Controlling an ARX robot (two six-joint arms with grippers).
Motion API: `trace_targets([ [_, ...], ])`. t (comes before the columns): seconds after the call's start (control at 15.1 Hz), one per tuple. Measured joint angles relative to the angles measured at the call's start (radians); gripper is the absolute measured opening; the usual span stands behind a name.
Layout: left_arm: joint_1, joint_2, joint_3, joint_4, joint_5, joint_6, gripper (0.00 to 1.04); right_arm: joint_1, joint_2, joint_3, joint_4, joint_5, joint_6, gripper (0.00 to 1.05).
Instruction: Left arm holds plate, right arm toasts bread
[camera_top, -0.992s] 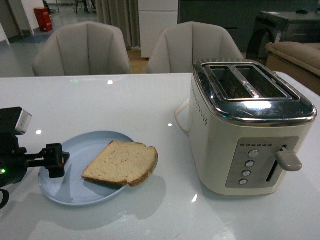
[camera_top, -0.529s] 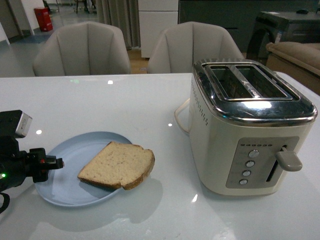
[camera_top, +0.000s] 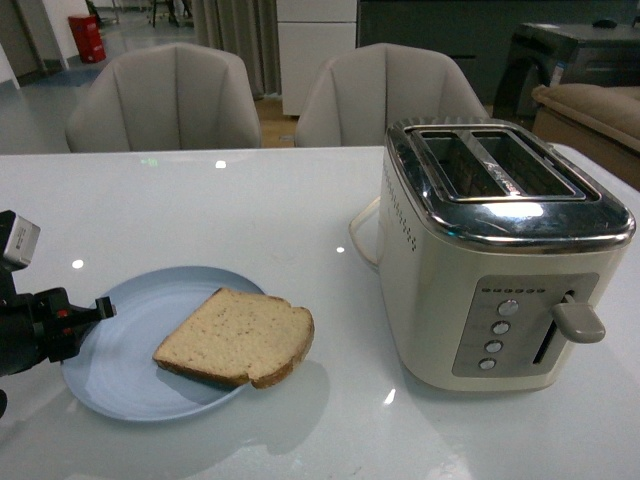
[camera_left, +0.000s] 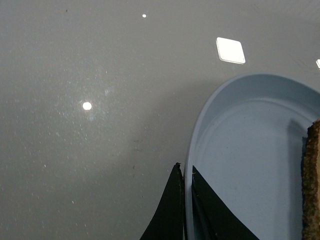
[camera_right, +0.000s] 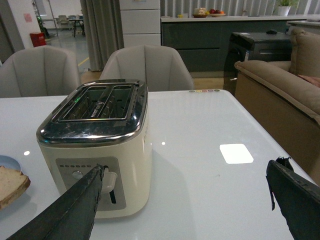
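Left gripper (camera_left: 184, 172): my jaws clamp plate (camera_left: 240, 130) rim, steadying it | right gripper (camera_right: 186, 169): wide, empty, well apart from plate | bread (camera_top: 240, 338) on plate

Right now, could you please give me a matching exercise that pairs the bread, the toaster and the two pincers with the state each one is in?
Things:
1. bread
2. toaster
3. left pincer
4. right pincer

States:
A. wide open, holding nothing
B. lying flat on the plate
C. both slots empty, lever up
D. shut on the plate's rim, one jaw on each side

Pairs: 1-B, 2-C, 3-D, 4-A
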Motion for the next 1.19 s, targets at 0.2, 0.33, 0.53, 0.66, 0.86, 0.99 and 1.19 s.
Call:
trace_targets([
  [0.2, -0.02, -0.069, -0.038, -0.043, -0.016, -0.029, 0.03, 0.0, 0.0, 0.0, 0.0, 0.0, 0.0, 0.98],
  [0.33, -0.045, -0.153, -0.069, -0.11, -0.029, -0.074, 0.03, 0.0, 0.0, 0.0, 0.0, 0.0, 0.0, 0.98],
  [0.53, -0.088, -0.314, -0.089, -0.225, -0.046, -0.159, 0.03, 0.0, 0.0, 0.0, 0.0, 0.0, 0.0, 0.98],
  [0.66, -0.129, -0.416, -0.097, -0.293, -0.068, -0.194, 0.03, 0.0, 0.0, 0.0, 0.0, 0.0, 0.0, 0.98],
  [0.86, -0.201, -0.573, -0.093, -0.406, -0.087, -0.219, 0.03, 0.0, 0.0, 0.0, 0.0, 0.0, 0.0, 0.98],
  [0.99, -0.303, -0.711, 0.01, -0.618, -0.104, -0.264, 0.03, 0.0, 0.0, 0.0, 0.0, 0.0, 0.0, 0.98],
  [1.19, -0.347, -0.71, 0.109, -0.707, -0.129, -0.275, 0.03, 0.0, 0.0, 0.0, 0.0, 0.0, 0.0, 0.98],
])
